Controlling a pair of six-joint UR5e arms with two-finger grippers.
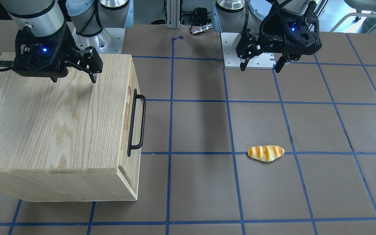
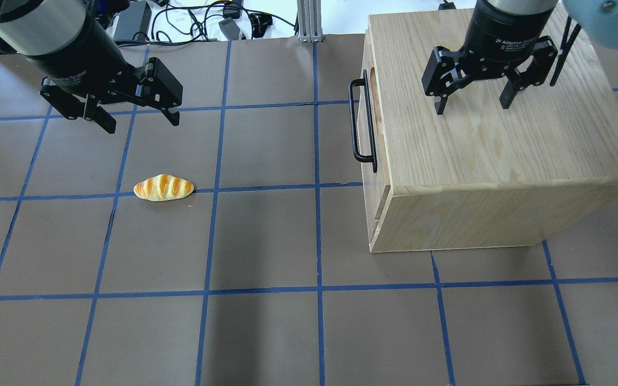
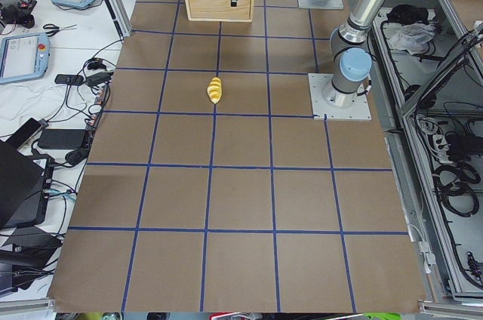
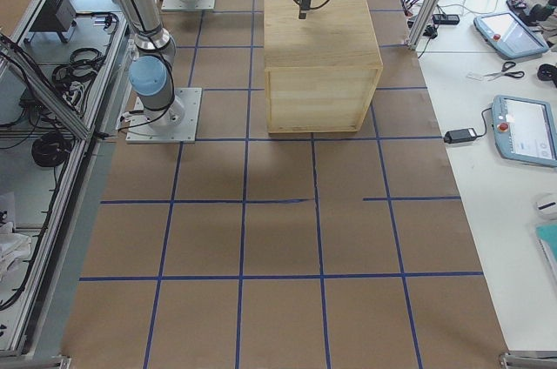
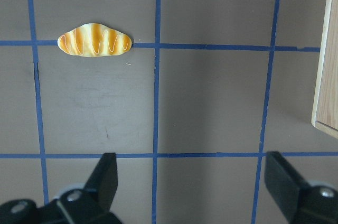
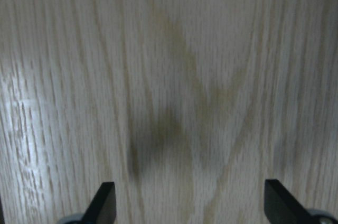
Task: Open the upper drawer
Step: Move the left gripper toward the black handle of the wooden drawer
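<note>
The upper drawer (image 2: 380,134) is shut, flush in the front of the oak cabinet (image 2: 502,145). Its long black bar handle (image 2: 362,122) faces the table's middle; it also shows in the front-facing view (image 1: 136,122). My right gripper (image 2: 473,107) hangs open and empty just above the cabinet's top, behind the handle; the right wrist view (image 6: 190,203) shows only wood grain between the fingers. My left gripper (image 2: 142,124) is open and empty above the table on the far side from the cabinet, well away from the handle.
A toy bread roll (image 2: 163,187) lies on the brown mat below my left gripper, also in the left wrist view (image 5: 95,39). The cabinet's edge (image 5: 327,76) shows at that view's right. Blue tape lines grid the mat. Cables lie behind the table.
</note>
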